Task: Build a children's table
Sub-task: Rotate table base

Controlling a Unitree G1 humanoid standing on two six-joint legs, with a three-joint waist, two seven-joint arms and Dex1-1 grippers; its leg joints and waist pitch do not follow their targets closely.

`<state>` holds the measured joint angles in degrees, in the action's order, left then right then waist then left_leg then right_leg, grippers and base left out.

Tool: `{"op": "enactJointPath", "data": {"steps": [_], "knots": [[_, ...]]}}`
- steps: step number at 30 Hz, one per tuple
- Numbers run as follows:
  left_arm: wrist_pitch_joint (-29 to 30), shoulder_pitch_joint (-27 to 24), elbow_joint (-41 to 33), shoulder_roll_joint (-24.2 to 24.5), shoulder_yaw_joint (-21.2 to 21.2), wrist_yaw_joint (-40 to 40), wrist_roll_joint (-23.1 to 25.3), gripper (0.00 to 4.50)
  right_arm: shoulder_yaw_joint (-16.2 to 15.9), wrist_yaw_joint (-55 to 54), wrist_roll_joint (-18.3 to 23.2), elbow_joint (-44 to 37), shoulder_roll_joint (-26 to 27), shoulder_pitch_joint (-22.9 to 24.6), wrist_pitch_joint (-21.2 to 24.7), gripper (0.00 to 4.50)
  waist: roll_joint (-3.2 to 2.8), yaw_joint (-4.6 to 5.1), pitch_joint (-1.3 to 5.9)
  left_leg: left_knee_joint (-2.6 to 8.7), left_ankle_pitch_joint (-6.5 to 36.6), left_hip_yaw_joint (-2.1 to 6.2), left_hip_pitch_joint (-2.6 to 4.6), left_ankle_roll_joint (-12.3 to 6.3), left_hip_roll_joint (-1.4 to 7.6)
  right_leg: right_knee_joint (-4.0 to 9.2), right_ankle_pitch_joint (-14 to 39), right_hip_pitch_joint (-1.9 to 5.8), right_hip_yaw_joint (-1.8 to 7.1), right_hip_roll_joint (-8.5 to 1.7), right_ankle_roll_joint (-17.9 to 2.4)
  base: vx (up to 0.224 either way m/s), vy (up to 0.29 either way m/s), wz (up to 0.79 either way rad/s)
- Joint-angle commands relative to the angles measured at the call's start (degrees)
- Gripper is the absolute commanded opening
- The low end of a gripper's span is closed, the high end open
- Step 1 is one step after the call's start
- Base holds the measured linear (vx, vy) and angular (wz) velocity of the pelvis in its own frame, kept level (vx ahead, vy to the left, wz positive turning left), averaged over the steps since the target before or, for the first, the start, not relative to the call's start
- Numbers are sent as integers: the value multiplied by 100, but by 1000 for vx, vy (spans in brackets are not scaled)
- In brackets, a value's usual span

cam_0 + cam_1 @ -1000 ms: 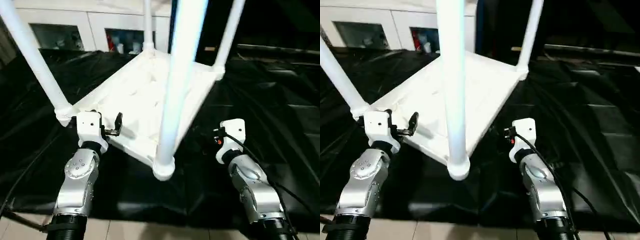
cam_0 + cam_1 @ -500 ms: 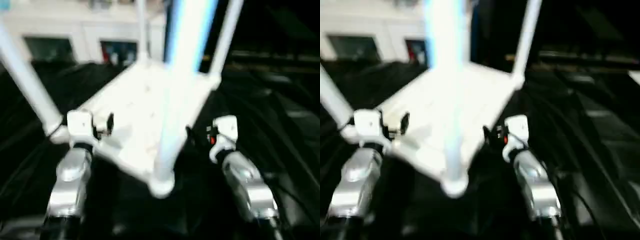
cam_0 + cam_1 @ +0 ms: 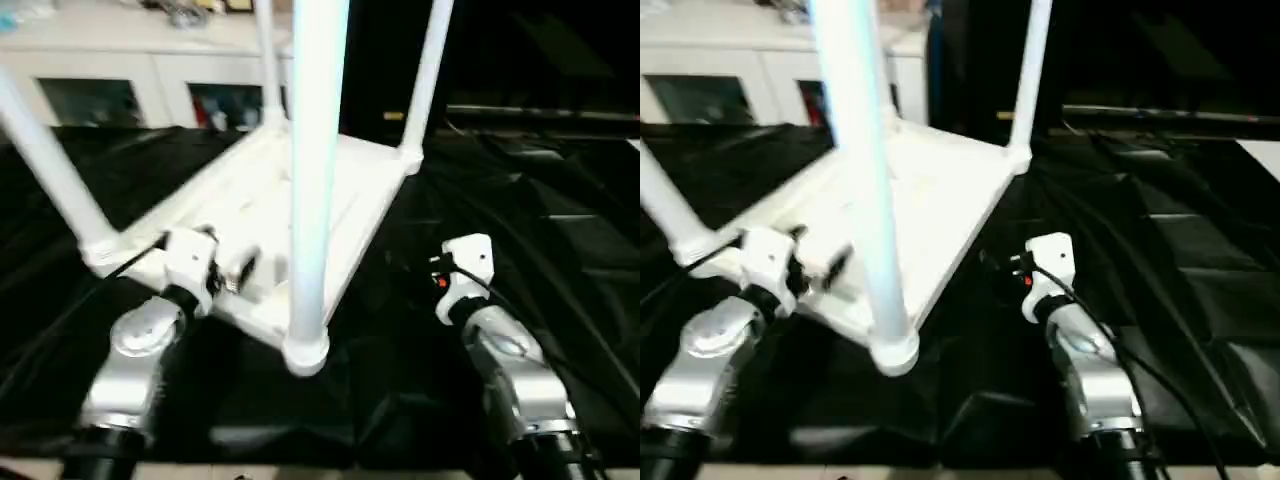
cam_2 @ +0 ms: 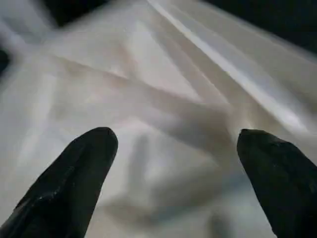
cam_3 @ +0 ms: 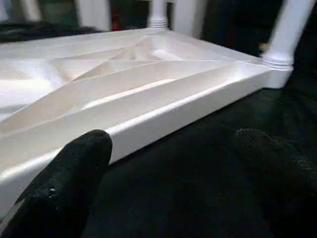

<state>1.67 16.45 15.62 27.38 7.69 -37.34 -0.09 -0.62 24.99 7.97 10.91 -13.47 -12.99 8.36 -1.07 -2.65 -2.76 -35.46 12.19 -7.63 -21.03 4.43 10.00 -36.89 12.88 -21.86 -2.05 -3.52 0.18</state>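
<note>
The children's table lies upside down on a black cloth. Its top's white ribbed underside [image 3: 340, 195] faces up, and its four white legs stand in the corner sockets. The near leg [image 3: 312, 180] rises between my arms, with the left leg [image 3: 45, 160] and the far-right leg [image 3: 425, 80] to the sides. My left gripper [image 4: 178, 140] is open over the top's near-left edge, with the ribbed underside between its fingers [image 4: 74, 173]. On the right, just off the top's right rim [image 5: 163, 114], my right gripper [image 5: 173, 148] is open above the cloth and holds nothing.
A white cabinet with glass-front shelves [image 3: 120, 90] stands behind the table. The black cloth [image 3: 540, 200] lies in folds to the right. A black cable [image 3: 1120, 350] runs along my right forearm. Light floor shows at the near edge.
The whole picture has shifted, so the camera moved. My left wrist has turned, and its fingers now lie flatter toward the table top. The right gripper stays beside the right rim.
</note>
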Motion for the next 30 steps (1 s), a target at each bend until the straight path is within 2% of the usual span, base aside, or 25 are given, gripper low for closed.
{"op": "enactJointPath", "data": {"steps": [1,3,4,6,8,9,10,12,15,21,24,25,26,28,29,30], "knots": [[16,112,138,166,290,-562,248,450,-93,321,64,-68,-119,-55,37,441,-65,5,239,586,1975,59,40,142,227,617,2100,140,267,-405,-776,0,0,0],[72,267,250,358,374,-894,280,450,-225,615,-18,-86,-340,-34,15,441,-66,4,258,563,1806,37,48,101,227,605,1869,139,266,-403,-930,0,0,0],[78,345,301,423,395,-993,300,450,-277,740,-48,-82,-433,-29,-8,441,-111,5,256,558,1801,35,49,98,220,601,1849,137,261,-399,-965,0,0,0],[123,549,405,591,420,-1332,251,450,-394,1108,-47,-136,-666,13,-2,441,-74,13,281,533,1578,14,13,51,212,577,1607,183,260,-402,-1048,0,0,0],[159,681,445,687,421,-1603,129,450,-459,1340,-33,-178,-812,37,7,441,-78,19,296,520,1294,2,-8,-22,217,543,1241,202,256,-395,-1149,0,0,0],[166,764,489,742,444,-1733,56,450,-485,1434,-36,-177,-873,34,-4,441,-102,20,310,506,1154,-4,-18,-47,219,519,1006,214,244,-390,-1225,0,0,0],[138,830,530,779,455,-1810,28,450,-508,1494,-53,-170,-919,30,-29,441,-102,20,310,506,1154,-4,-18,-47,219,519,1006,214,244,-390,-1225,0,0,0],[156,956,600,781,393,-1980,-98,450,-515,1572,-67,-152,-974,21,-59,441,-108,19,347,471,893,-33,4,-103,223,458,320,226,232,-372,-1442,0,0,0],[239,1154,742,742,246,-2161,-284,450,-512,1647,-18,-149,-1038,3,-63,441,-116,24,355,467,800,-46,11,-164,224,430,-19,243,215,-366,-1571,0,0,0],[716,1344,621,1033,261,-3028,-609,450,-588,2163,190,-355,-1210,52,57,441,-131,33,337,488,920,-61,30,-215,250,442,16,254,217,-371,-1628,0,0,0],[865,1309,436,1284,547,-3630,-616,450,-702,2550,321,-605,-1359,126,267,441,-137,25,326,511,978,-63,43,-231,265,460,117,260,221,-378,-1634,0,0,0],[820,1269,356,1320,665,-3791,-598,450,-759,2651,360,-718,-1398,156,341,441,-166,22,325,511,990,-62,47,-221,267,458,134,257,221,-383,-1640,0,0,0],[734,1260,347,1312,714,-3800,-537,421,-788,2695,376,-777,-1412,172,376,450,-172,23,317,518,1043,-70,52,-213,275,478,171,257,224,-381,-1642,0,0,0],[727,1261,350,1305,724,-3807,-533,414,-796,2708,384,-792,-1415,176,390,450,-156,9,323,511,1047,-81,55,-202,275,476,222,256,222,-390,-1670,0,0,0],[690,1264,364,1269,772,-3841,-508,403,-839,2774,422,-867,-1430,198,460,450,-164,0,317,509,1022,-90,52,-200,272,483,270,255,220,-384,-1672,0,0,0],[671,1260,375,1231,814,-3872,-489,403,-905,2832,421,-945,-1456,230,493,450,-224,-11,318,505,1021,-84,53,-182,274,477,292,253,220,-393,-1668,0,0,0]]}}
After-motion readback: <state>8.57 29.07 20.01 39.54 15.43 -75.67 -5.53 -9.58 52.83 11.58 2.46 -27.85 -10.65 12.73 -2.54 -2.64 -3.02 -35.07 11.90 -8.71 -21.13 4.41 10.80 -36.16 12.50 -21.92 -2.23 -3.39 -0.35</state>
